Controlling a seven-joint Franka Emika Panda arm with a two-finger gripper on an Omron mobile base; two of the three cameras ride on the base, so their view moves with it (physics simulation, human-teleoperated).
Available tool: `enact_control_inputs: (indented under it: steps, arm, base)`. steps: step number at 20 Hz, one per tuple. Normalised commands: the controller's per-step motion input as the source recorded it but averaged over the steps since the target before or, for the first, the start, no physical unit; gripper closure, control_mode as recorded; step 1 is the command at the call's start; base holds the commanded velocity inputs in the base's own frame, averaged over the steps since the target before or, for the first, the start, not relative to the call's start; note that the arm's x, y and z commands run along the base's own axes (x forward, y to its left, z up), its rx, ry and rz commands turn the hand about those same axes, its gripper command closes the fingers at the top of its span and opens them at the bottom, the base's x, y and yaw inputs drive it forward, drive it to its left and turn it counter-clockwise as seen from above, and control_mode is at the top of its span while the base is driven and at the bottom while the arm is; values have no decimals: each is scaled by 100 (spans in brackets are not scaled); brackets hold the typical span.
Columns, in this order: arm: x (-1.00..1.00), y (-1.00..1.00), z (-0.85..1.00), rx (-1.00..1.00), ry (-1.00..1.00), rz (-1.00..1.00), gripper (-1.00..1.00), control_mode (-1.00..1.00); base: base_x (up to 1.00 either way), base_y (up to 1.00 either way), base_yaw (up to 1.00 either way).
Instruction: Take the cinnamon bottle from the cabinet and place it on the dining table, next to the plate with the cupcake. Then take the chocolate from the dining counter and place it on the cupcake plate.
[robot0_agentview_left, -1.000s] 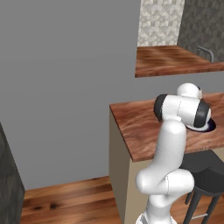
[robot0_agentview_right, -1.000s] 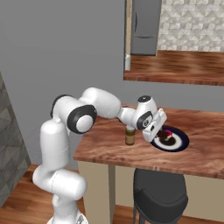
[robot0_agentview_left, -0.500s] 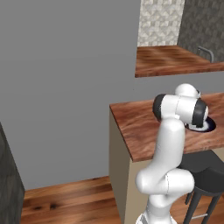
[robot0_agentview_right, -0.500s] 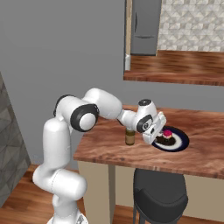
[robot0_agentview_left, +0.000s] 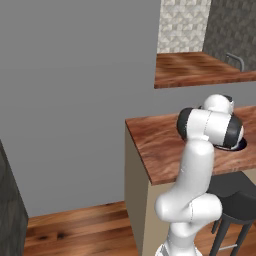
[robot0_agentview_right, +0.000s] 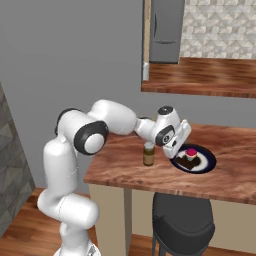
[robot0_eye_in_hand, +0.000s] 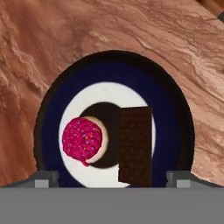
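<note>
jaws: spread wide, pinching nothing — gripper (robot0_agentview_right: 176, 150) hovering just over the cupcake plate (robot0_eye_in_hand: 175, 109)
chocolate (robot0_eye_in_hand: 135, 146): lying on the plate, just in front of the cupcake (robot0_eye_in_hand: 82, 140), free of both fingertips
cinnamon bottle (robot0_agentview_right: 148, 154): standing upright on the surface (robot0_agentview_right: 125, 167), just left of the plate
step: release looking done, retreat under way
how to: lifting straight up is the safe exit — no sideways sweep, since cupcake and bottle are sitting close by

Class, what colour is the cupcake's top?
Bright pinkish-red with tiny coloured specks; the cupcake shows best in the hand view.
</note>
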Motion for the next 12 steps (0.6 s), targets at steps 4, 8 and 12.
enact_control_inputs:
  steps: [4, 8, 12]
  arm:
    - [-10, 50, 98, 0, -4, -1, -100, -100]
    - [-19, 96, 94, -3, -3, 0, -100, -100]
    - [-30, 100, 100, -12, -6, 0, -100, -100]
  base:
    - [0, 0, 0]
    - [0, 0, 0]
    - [0, 0, 0]
